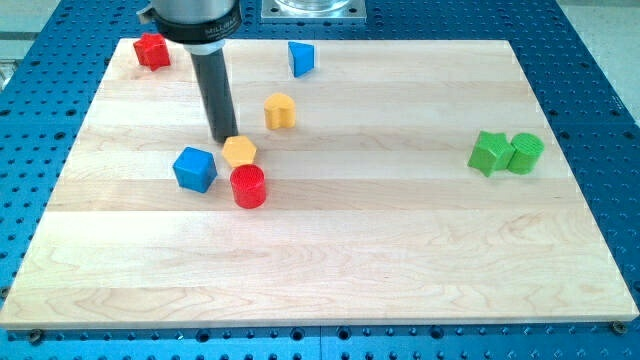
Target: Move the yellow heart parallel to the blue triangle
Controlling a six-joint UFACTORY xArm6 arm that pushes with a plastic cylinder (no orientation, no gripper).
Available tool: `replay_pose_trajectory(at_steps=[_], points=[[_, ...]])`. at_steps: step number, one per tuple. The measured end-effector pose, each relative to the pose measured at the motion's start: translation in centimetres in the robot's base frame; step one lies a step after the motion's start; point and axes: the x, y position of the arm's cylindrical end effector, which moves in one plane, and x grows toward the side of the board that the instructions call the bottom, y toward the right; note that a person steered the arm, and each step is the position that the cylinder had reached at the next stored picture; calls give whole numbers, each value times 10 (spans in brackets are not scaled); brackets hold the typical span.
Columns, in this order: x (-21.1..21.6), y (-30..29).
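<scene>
Rod end first: my tip stands on the wooden board, in its upper left part, and it holds nothing, being a plain bare rod. It sits just at the upper left edge of a yellow hexagonal block, touching it or very nearly so; I cannot tell which. Just below and to the view's right of that block is a red cylinder, close against it. To the view's left of the cylinder, near the tip's lower left, lies a blue cube, slightly apart from the yellow hexagonal block. The yellow heart lies up and to the view's right of the tip, clear of it and of the other blocks. Further toward the view's top, the blue triangle sits near the board's top edge, apart from the heart. A red star-like block rests at the top left corner. Far on the view's right, a green star-like block and a green cylinder sit side by side, touching
</scene>
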Motion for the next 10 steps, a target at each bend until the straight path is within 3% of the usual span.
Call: replay_pose_trajectory(at_steps=[1,3,5,7,9,10], points=[[-9,106],[-12,-14],[-47,140],[-69,74],[-93,228],[-89,164]])
